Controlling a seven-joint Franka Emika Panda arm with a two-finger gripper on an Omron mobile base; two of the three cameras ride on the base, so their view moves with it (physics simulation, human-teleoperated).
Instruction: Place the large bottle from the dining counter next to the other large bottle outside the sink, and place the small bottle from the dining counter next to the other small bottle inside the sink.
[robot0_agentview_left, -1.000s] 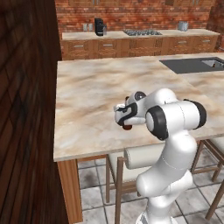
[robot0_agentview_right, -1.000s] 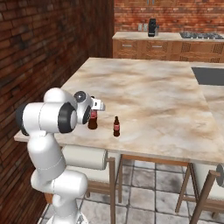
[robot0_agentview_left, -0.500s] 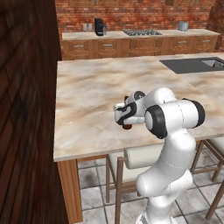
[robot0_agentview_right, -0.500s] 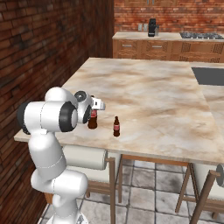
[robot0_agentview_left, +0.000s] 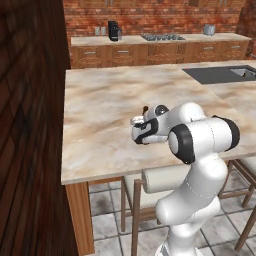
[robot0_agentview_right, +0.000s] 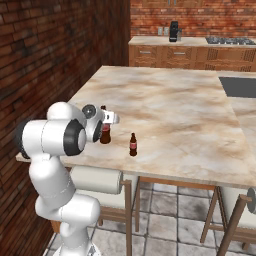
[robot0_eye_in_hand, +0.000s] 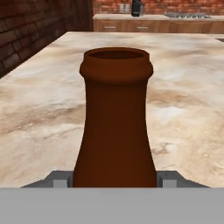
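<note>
While the jaws were wide apart a second ago, the gripper (robot0_agentview_right: 106, 131) has now squeezed in on the large bottle (robot0_agentview_right: 105, 131), which is lifted just off the dining counter (robot0_agentview_right: 170, 107) near its front edge. Just to the right stands the small bottle (robot0_agentview_right: 133, 144), not touched. Far over to the right is the sink (robot0_agentview_left: 243, 72). The big bottle looks ready to be carried there.

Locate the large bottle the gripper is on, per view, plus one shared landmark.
Left base view: large bottle, just its top peeking above the gripper, picture centre.
Right base view: left of centre, left of the small bottle.
Hand view: its neck, centre.
Shared landmark: black coffee machine on the back counter.
</note>
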